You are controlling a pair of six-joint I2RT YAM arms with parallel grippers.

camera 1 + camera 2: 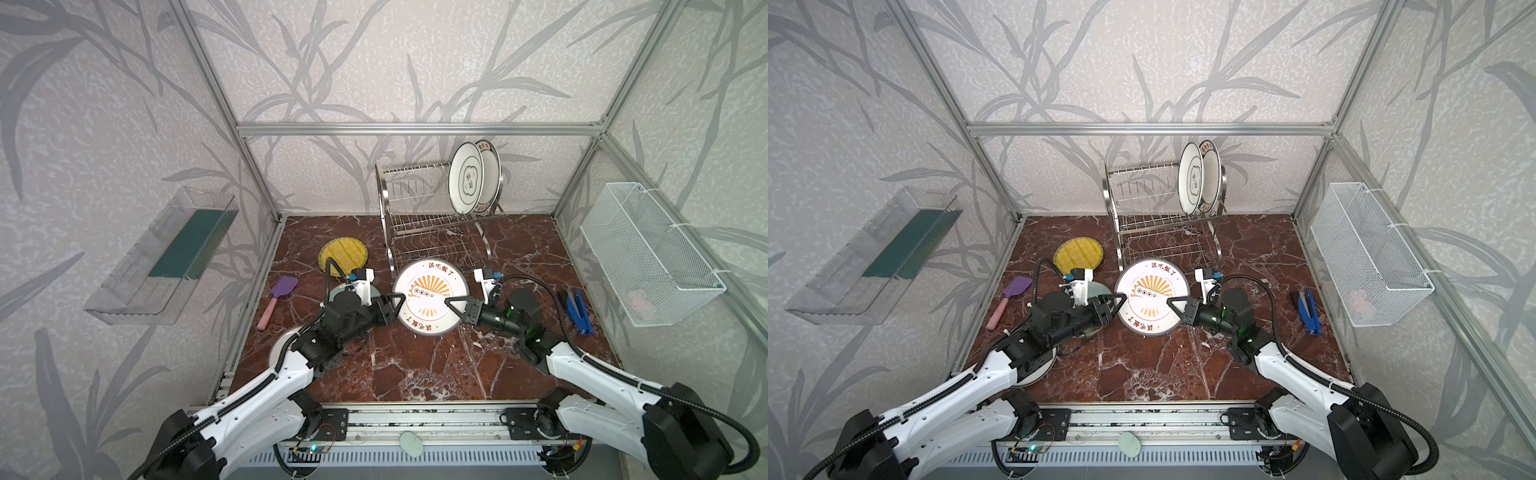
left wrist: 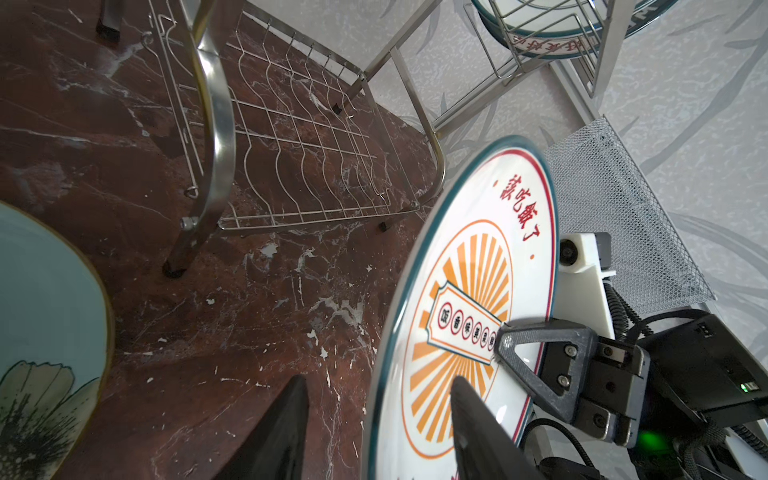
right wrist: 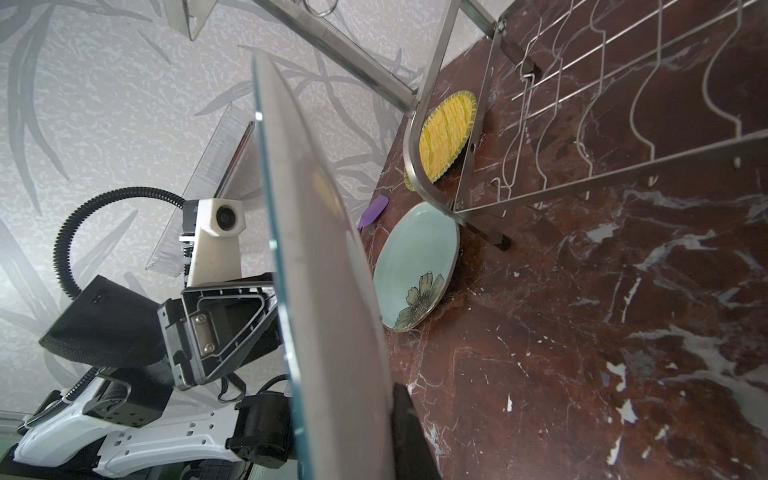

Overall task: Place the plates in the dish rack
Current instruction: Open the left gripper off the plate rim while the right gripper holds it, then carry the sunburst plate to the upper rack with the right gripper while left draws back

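Note:
A white plate with an orange sunburst hangs tilted above the table in front of the dish rack. My right gripper is shut on its right rim. My left gripper is open; its fingers straddle the plate's left rim with a gap. Two white plates stand in the rack's upper shelf at the right. A yellow ribbed plate and a pale teal flowered plate lie flat on the table at the left. Another plate lies partly hidden under my left arm.
A purple spatula lies at the table's left and a blue tool at its right. A white mesh basket hangs on the right wall, a clear plastic tray on the left wall. The rack's lower shelf is just behind the held plate.

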